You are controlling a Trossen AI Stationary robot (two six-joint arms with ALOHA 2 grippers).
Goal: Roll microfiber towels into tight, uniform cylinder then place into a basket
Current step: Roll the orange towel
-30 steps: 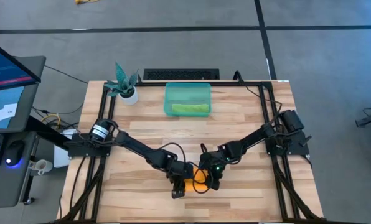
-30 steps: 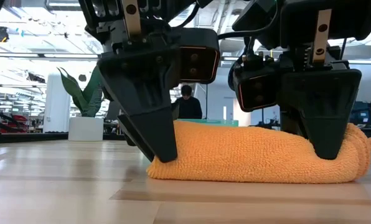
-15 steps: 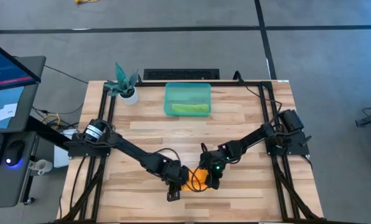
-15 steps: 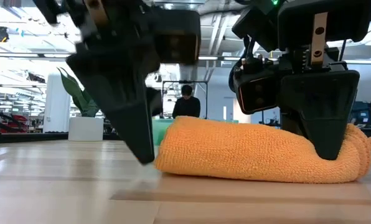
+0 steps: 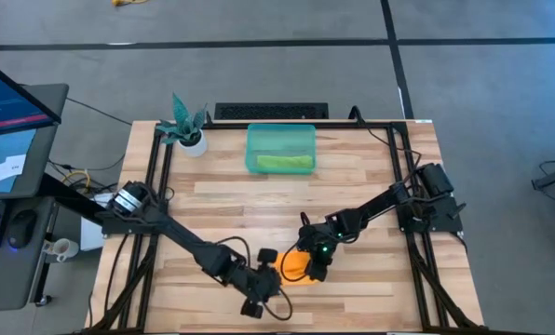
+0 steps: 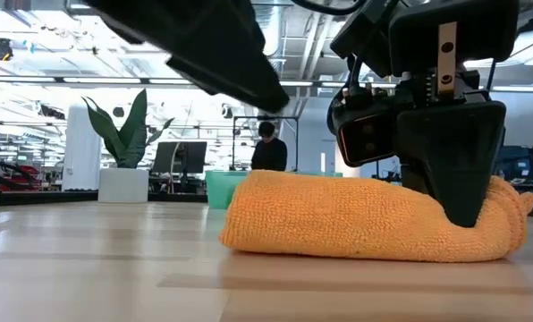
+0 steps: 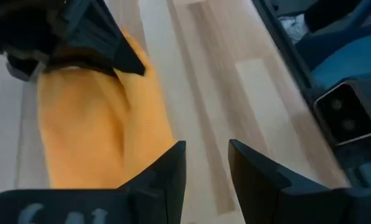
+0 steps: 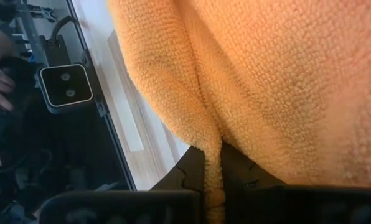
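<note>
- Left gripper (image 5: 250, 304): near the table's front edge, just off the left end of the orange towel (image 5: 296, 265). In the left wrist view its 2 fingers (image 7: 167, 174) stand parted with bare wood between them; the towel lies beside and beyond the jaws, not inside them. Released, holding nothing.
- Orange towel (image 6: 365, 219): a fat, loosely rolled bundle lying flat on the table (image 5: 371, 186), its left end free.
- Right gripper (image 6: 450, 183): planted on the roll's right end. In the right wrist view a thin fold of orange towel (image 8: 285, 81) runs down between the nearly closed fingers. Clenched on that fold.
- Basket (image 5: 280, 149): at the far side of the table, well apart from both grippers, with a green towel (image 5: 283, 163) already lying inside.
- Step in hand, as judged: rolling of towel 2 looks about finished; only 1 end is held, so the carry is not yet set up.
- Next move calls for: the left jaws to close around the free left end, so both ends lift level. A lift by the right pinch alone would likely let the roll sag and unwind.
- Then: carry over to the basket and set the roll beside the green one.
</note>
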